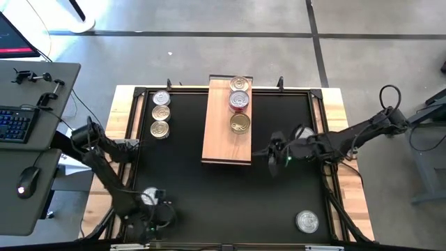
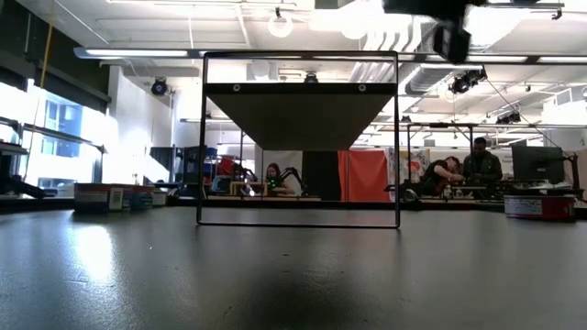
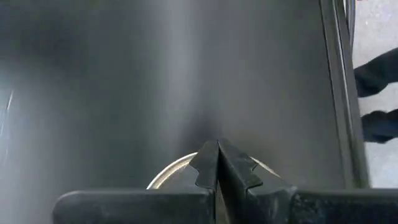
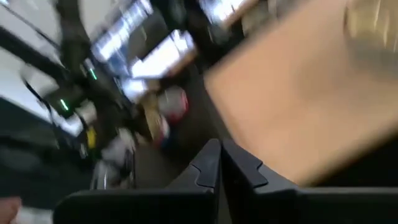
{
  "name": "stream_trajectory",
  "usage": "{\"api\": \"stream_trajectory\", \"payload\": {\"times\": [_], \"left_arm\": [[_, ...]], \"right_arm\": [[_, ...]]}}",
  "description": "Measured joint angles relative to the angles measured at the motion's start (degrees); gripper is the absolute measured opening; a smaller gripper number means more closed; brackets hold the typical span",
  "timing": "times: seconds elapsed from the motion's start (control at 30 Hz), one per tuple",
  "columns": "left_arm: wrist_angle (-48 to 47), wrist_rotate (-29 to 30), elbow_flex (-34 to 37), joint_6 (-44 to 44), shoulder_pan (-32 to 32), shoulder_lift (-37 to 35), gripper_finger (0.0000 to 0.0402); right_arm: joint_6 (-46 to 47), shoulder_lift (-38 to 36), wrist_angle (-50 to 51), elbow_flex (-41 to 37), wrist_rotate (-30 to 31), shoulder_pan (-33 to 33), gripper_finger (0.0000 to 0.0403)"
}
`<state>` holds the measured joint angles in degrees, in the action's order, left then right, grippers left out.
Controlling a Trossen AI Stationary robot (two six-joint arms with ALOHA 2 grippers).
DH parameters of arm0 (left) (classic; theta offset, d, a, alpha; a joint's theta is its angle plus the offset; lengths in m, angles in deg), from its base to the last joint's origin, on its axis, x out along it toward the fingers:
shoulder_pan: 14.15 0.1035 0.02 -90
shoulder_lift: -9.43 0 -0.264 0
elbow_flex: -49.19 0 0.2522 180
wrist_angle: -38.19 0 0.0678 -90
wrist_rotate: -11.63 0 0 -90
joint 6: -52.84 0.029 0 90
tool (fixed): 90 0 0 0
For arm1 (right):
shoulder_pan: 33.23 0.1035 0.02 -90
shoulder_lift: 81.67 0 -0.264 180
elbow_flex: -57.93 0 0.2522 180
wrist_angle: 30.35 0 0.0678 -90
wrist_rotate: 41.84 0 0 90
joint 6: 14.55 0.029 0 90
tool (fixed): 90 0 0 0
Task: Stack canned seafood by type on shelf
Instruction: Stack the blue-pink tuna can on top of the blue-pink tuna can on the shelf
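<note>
The shelf (image 1: 221, 132) is a light-brown board on a black wire frame at the table's middle; the low view shows its dark underside (image 2: 298, 115). Three tins stand in a row on its far half: a silver one (image 1: 239, 84), a red-labelled one (image 1: 239, 102) and a gold one (image 1: 240, 123). Three more tins (image 1: 160, 113) sit in a column left of the shelf. My left gripper (image 3: 217, 146) is shut at the near-left corner, over a silver tin (image 3: 174, 171). My right gripper (image 4: 219, 146) is shut and hovers just right of the shelf (image 1: 272, 155). My left gripper has its shut fingers (image 3: 208, 165) over the rim of the silver tin (image 3: 163, 177), which lies flat on the table. The fingers hide the spot, so I cannot tell whether they touch it.
One silver tin (image 1: 306, 222) lies at the near-right corner, and another (image 1: 302, 132) sits under the right arm near the right edge. Bare black tabletop (image 1: 230, 202) lies between the shelf and the near edge. People sit at desks in the room beyond (image 2: 459, 170).
</note>
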<state>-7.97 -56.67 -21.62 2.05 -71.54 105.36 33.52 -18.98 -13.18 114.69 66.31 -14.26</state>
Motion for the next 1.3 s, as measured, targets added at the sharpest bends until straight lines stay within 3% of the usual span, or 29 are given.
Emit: {"api": "stream_trajectory", "payload": {"times": [0.13, 0.2, 0.43, 0.67, 0.9, 1.07, 1.3], "left_arm": [[6.6, -5.88, -0.25, 9.04, 4.81, 2.98, 0.0], [5.25, -8.86, -1.45, 10.08, 6.37, 3.2, 0.0], [0.09, -4.88, -4.93, 10.61, 6.18, -3.65, 0.0], [-3.2, -8.05, -5.02, 0.48, -2.79, -6.74, 0.0], [-8.55, -10.97, -4.46, -10.52, -11.96, -6.31, 0.0], [-9.68, -10.14, -1.49, -13.49, -12.09, -6.31, 0.0], [-2.23, -12.48, 2.99, -11.77, -8.6, -4.96, 0.0]], "right_arm": [[7.72, 3.28, 6.83, 0.0, -2.71, 3.98, 0.0003], [9.78, 5.25, 6.46, 0.0, -2.73, 6.03, 0.0001], [11.3, 12.71, -2.67, 0.0, -1.83, 8.54, 0.0], [11.06, 17.58, -11.13, 0.0, -2.22, 8.63, 0.0], [11.16, 18.46, -12.4, 0.0, -2.16, 8.99, 0.0], [9.7, 18.46, -12.31, 0.0, -1.98, 8.36, 0.0], [9.54, 18.46, -12.34, 0.0, -1.77, 7.95, 0.0]]}}
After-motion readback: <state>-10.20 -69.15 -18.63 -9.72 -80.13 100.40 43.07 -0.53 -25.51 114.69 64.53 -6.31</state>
